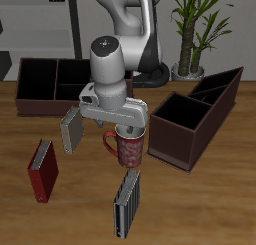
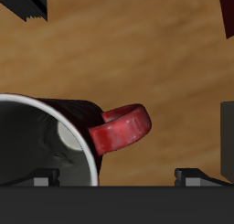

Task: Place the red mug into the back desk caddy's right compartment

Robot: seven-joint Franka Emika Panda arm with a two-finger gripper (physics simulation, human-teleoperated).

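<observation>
The red mug (image 1: 129, 149) with its pale floral pattern stands upright on the wooden table, right under my gripper (image 1: 126, 132). The wrist view shows its pale rim and dark inside (image 2: 41, 141), with the red loop handle (image 2: 123, 129) sticking out sideways. My gripper (image 2: 117, 178) is open. One fingertip (image 2: 38, 178) hangs over the mug's mouth and the other (image 2: 197, 177) is outside, beyond the handle. The back desk caddy (image 1: 24, 93), long, low and maroon-brown, lies at the table's far side, well away from the mug. Its big squarish end section (image 1: 36, 77) holds nothing.
A dark brown caddy with a slanted raised end (image 1: 196, 114) sits close beside the mug. A red book (image 1: 42, 170) and a grey book (image 1: 126, 203) lie nearer the front edge. Another grey book (image 1: 71, 131) stands beside the gripper. A potted plant (image 1: 192, 29) is behind.
</observation>
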